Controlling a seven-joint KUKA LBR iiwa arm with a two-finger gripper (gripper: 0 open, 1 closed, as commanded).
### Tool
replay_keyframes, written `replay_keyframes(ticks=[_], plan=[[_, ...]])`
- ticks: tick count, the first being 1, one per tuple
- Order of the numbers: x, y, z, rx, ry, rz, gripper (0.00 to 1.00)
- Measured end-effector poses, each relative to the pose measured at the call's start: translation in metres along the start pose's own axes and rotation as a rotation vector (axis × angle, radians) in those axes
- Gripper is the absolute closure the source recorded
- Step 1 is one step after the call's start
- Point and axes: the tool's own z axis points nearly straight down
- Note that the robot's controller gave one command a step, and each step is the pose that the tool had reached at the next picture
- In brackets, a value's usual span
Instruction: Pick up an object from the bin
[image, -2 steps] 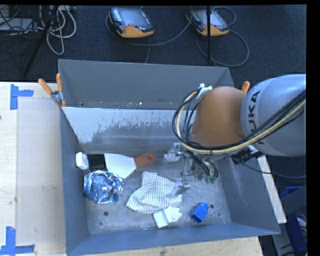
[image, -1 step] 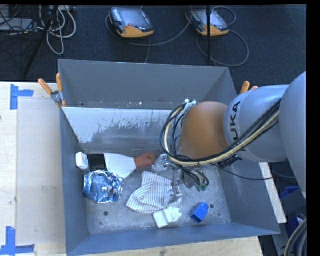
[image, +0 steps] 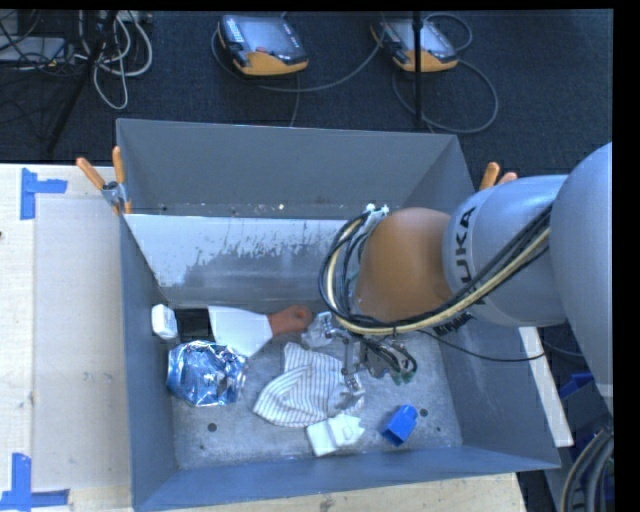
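My gripper (image: 352, 372) hangs below the arm's wrist, low in the middle of the bin, at the right edge of a crumpled striped white cloth (image: 298, 392). It looks to be touching the cloth's right side. A small white crumpled piece (image: 335, 434) lies just below the cloth, near the bin's front wall. To its right sits a small blue block (image: 400, 424). A reddish-brown thing (image: 290, 320) lies behind the cloth, left of the gripper.
A crumpled shiny blue foil bag (image: 205, 373) lies at the left. Behind it are the white blade of a scraper with a reddish-brown handle, a black thing (image: 192, 323) and a small white container (image: 163, 320). The arm and its cables cover the bin's right middle.
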Motion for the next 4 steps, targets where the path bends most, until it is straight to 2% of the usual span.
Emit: replay_keyframes(ticks=[1, 3, 4], plan=[[0.002, 0.001, -0.009, 0.0, 0.001, -0.007, 1.0], [0.002, 0.001, -0.009, 0.0, 0.001, -0.006, 1.0], [0.029, -0.024, -0.177, -0.001, 0.002, -0.306, 1.0]])
